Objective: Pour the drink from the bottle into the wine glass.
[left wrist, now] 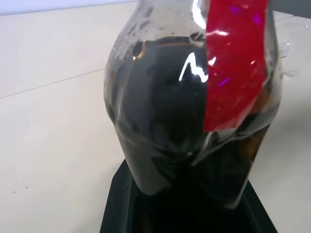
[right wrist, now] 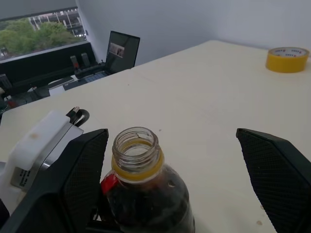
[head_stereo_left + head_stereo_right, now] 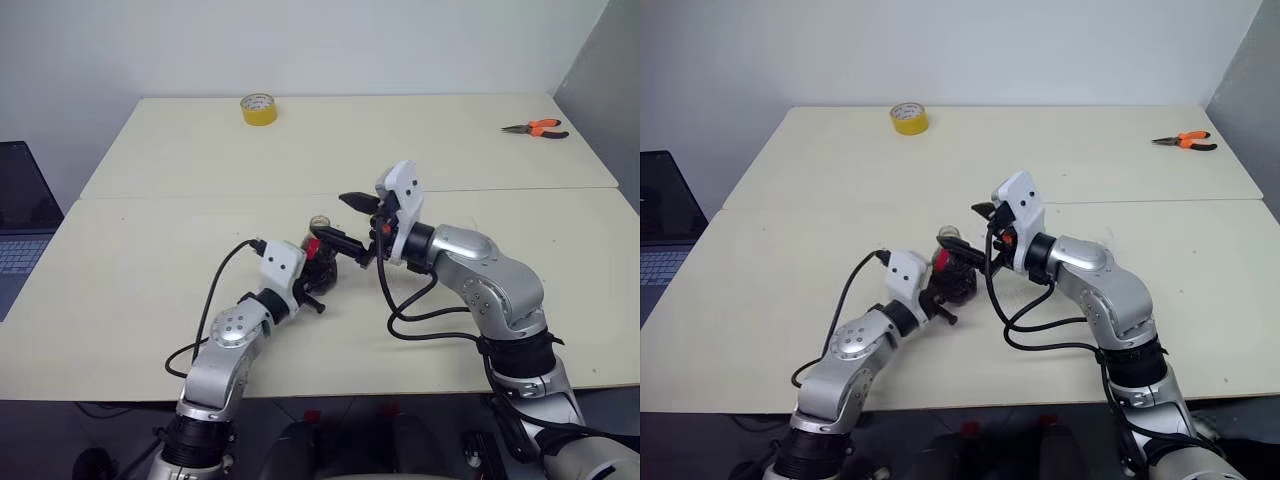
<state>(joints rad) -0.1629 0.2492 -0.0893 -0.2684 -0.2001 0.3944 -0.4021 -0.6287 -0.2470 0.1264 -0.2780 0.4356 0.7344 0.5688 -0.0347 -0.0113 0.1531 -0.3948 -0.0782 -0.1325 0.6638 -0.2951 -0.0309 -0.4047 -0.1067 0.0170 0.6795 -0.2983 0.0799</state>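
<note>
I see my left gripper (image 3: 318, 262) with its jaws clenched around the belly of the bottle (image 3: 320, 250), holding it upright near the middle of the table (image 3: 120, 290), just on my side of the seam where the two tabletops meet. In the left wrist view the bottle's (image 1: 194, 111) dark drink (image 1: 160, 121) fills the body up to the shoulder and the red label (image 1: 233, 63) runs down one side. The right wrist view looks down on the open neck (image 2: 136, 145), uncapped, with only a yellow ring (image 2: 138, 170) left below the rim. My right gripper (image 3: 350, 222) hangs just above and beside that neck with its jaws released, spread wide apart; in the right wrist view the two black fingers (image 2: 80, 170) stand on either side of the bottle mouth without touching it. A yellow tape roll (image 3: 258, 109) sits at the far edge of the table, well apart from both arms, and orange-handled pliers (image 3: 537, 128) lie near the far right corner. A laptop (image 3: 18, 215) rests off the table's left side. The near tabletop around the bottle is bare but for the clear wine glass to the bottle's right.
</note>
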